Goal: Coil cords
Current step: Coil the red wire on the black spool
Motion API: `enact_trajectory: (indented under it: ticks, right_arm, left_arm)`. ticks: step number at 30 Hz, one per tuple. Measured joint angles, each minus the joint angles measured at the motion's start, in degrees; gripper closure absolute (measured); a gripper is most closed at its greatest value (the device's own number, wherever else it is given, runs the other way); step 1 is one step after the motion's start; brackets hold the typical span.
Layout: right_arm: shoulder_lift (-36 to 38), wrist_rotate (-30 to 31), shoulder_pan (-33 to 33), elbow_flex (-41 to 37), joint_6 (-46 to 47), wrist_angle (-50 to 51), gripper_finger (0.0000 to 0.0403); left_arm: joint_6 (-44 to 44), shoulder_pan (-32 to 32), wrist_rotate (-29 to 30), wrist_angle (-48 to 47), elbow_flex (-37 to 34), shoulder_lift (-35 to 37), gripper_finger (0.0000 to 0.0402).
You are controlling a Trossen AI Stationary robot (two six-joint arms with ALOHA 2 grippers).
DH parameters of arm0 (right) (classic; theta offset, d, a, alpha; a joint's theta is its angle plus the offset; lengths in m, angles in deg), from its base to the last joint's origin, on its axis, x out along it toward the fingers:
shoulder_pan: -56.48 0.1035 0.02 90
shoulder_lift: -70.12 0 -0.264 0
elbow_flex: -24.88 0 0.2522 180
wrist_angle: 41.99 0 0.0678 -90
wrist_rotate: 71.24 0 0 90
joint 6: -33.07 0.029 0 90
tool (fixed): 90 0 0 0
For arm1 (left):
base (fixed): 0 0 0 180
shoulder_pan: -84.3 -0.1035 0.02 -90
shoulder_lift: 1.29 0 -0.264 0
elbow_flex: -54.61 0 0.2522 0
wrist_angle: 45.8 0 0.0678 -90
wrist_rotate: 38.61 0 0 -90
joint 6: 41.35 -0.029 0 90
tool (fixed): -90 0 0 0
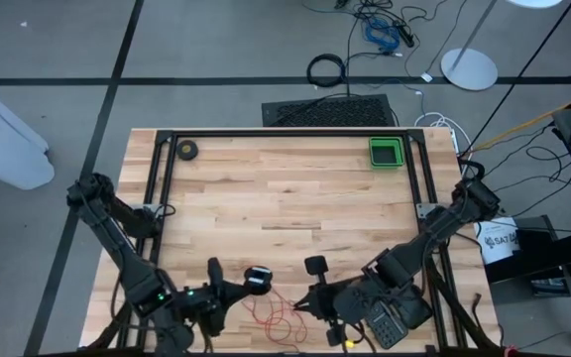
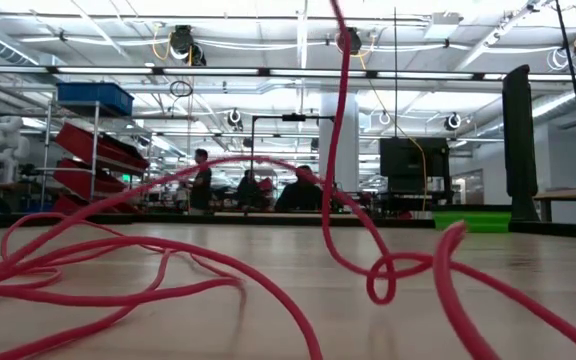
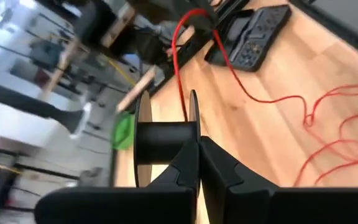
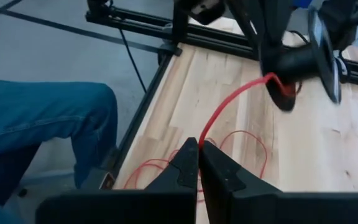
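Red cord lies in loose loops right up close on the table, near its front edge, between the two arms. One strand goes up from the loops to a small black spool. The left gripper has its fingers clenched on the rim of one of the spool's end discs and holds it above the wood. From there the red strand runs across to the right gripper, whose fingers are pinched tight on the cord. Both arms are raised over the front of the table, close together, with the red loops under them.

Far back on the table, a green tray sits in one corner and a small dark tape roll sits in the other. A leg in blue jeans shows beside the table's edge.
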Motion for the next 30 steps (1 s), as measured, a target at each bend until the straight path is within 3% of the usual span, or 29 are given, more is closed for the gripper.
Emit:
enact_trajectory:
  ticks: [7,13,20,30]
  right_arm:
    - [0.00,3.24,1.16,2.50,-1.84,0.66,0.0403]
    - [-0.04,6.16,1.10,2.59,-3.90,0.87,0.0403]
    - [-2.08,6.09,0.56,2.59,-7.80,-2.47,0.0403]
    - [-4.44,5.27,-1.67,2.59,-9.94,-6.25,0.0403]
  left_arm:
    - [5.44,-4.68,-19.62,2.68,0.04,-0.54,0.0398]
    - [1.61,-6.63,-31.66,9.86,0.04,-2.74,0.0399]
    - [-5.04,-7.36,-35.50,17.39,0.07,-4.29,0.0400]
    - [-10.54,-6.96,-37.72,19.86,0.09,-4.81,0.0400]
